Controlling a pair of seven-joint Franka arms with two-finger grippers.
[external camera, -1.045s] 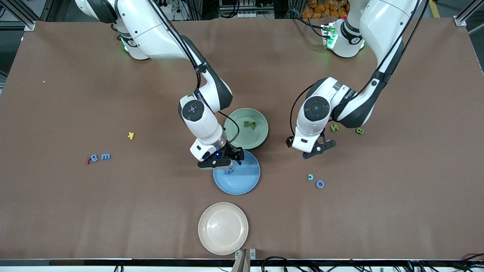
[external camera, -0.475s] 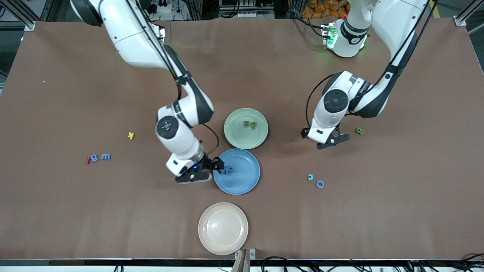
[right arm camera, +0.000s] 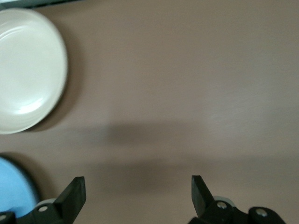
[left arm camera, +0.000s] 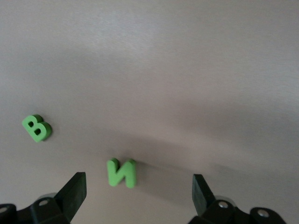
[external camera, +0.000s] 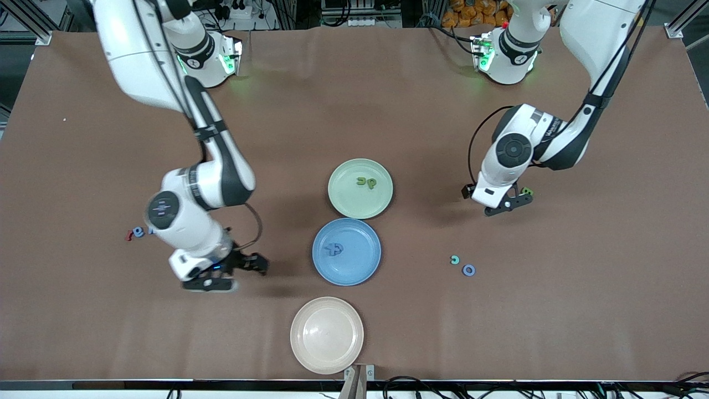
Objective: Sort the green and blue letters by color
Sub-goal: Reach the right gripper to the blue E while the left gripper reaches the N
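Over green N [left arm camera: 122,172]: left hand [left arm camera: 135,196] open | right hand [right arm camera: 135,196] open, empty

The brown paper-covered desk [external camera: 388,343] carries three round plates in the frame's centre: pale green [external camera: 360,205], blue [external camera: 354,271], cream [external camera: 327,354]. Small letters lie scattered: green B [left arm camera: 36,128] and N [left arm camera: 121,172], a teal c [external camera: 455,259], a blue o [external camera: 468,270].

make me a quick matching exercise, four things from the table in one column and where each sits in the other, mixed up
Things:
1. blue letter
2. green N
3. cream plate
4. right gripper

Places:
A. nearest the front camera
B. on the blue plate
C. under the left gripper
D. over bare table beside the blue plate

Pairs: 1-B, 2-C, 3-A, 4-D
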